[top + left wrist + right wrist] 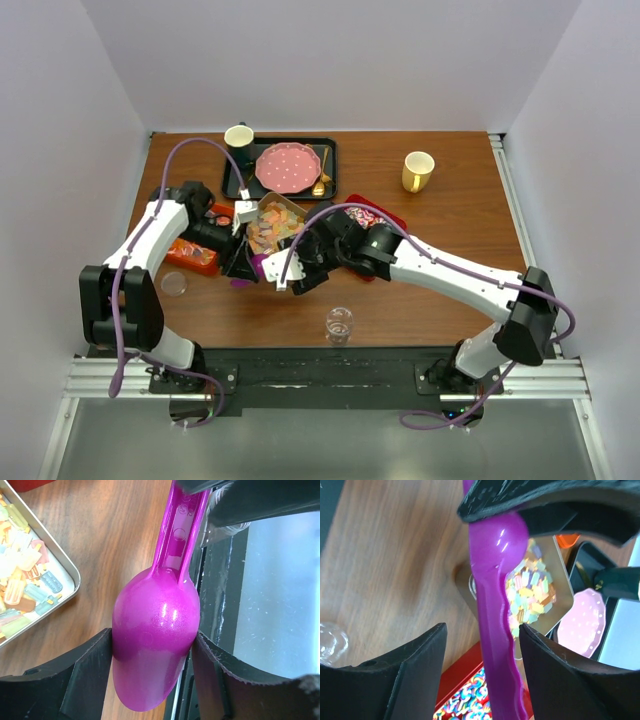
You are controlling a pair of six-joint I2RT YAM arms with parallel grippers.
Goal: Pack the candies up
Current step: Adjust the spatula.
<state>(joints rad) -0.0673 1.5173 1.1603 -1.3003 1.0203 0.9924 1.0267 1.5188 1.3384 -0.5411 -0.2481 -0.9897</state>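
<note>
Pastel candies [272, 225] fill a silver tray [70, 572], also seen in the right wrist view [530, 590]. Swirled candies [470, 700] lie in a red tray [385, 215]. Orange-red wrapped candies [195, 252] sit in a box by the left arm. My left gripper [152, 640] is shut on the bowl of the purple scoop [157, 630], both fingers touching it, well above the table in front of the silver tray. My right gripper [482, 635] stands open around the scoop's handle [495, 645], with a gap on each side. In the top view the two grippers meet at the scoop [262, 268].
A black tray [240, 185] at the back holds a pink dotted plate [290, 167] and gold cutlery [322, 175]; a dark cup [238, 137] stands at its corner. A yellow mug [418, 171] is back right. A clear glass [339, 324] and a small clear dish [173, 283] stand near the front.
</note>
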